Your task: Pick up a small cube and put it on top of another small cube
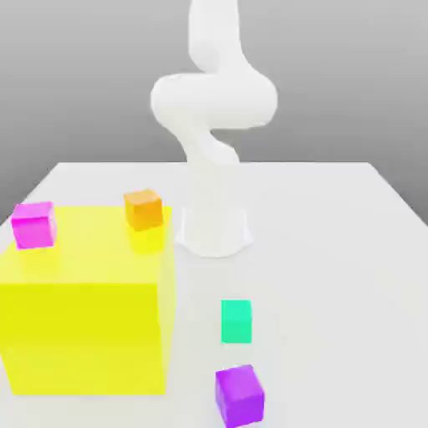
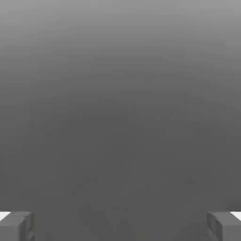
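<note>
Teal cube (image 1: 236, 321) sits flat on the white table (image 1: 334, 251), lower middle of the exterior view, with a purple cube (image 1: 239, 394) just below it near the bottom edge. Orange cube (image 1: 143, 209) is up on the yellow block (image 1: 84, 318) at its back right corner, and a magenta cube (image 1: 33, 224) sits on the block's back left. Arm (image 1: 213, 109) rises from the table's middle. Gripper (image 2: 120, 226) fingers (image 2: 16, 226) are spread wide with nothing between them, just grey background.
</note>
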`<state>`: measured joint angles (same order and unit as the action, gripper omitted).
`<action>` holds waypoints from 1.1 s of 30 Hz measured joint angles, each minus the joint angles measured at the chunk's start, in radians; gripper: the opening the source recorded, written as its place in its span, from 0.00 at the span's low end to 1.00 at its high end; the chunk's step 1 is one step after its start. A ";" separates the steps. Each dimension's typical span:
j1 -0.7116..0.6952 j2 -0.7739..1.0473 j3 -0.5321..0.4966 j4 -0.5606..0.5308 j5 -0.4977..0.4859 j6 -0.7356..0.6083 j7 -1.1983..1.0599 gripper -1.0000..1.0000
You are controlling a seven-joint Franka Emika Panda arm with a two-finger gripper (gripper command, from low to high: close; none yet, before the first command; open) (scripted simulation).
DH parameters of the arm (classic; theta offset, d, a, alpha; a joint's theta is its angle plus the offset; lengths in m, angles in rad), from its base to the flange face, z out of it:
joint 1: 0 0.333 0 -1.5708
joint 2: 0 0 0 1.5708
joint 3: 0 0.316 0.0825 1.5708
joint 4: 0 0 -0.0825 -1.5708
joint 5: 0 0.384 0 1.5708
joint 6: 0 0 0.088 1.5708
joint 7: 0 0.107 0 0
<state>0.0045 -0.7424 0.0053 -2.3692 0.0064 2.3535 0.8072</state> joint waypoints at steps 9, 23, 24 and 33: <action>0.021 0.253 0.032 -0.296 0.025 0.230 0.033 0.50; 0.071 0.845 0.032 -0.603 -0.044 0.722 0.147 0.50; 0.084 0.882 0.018 -0.597 -0.052 0.752 0.152 0.50; 0.109 0.949 -0.007 -0.586 -0.057 0.809 0.158 0.00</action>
<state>0.1133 0.2063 -0.0021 -2.9554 -0.0508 3.1622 0.9649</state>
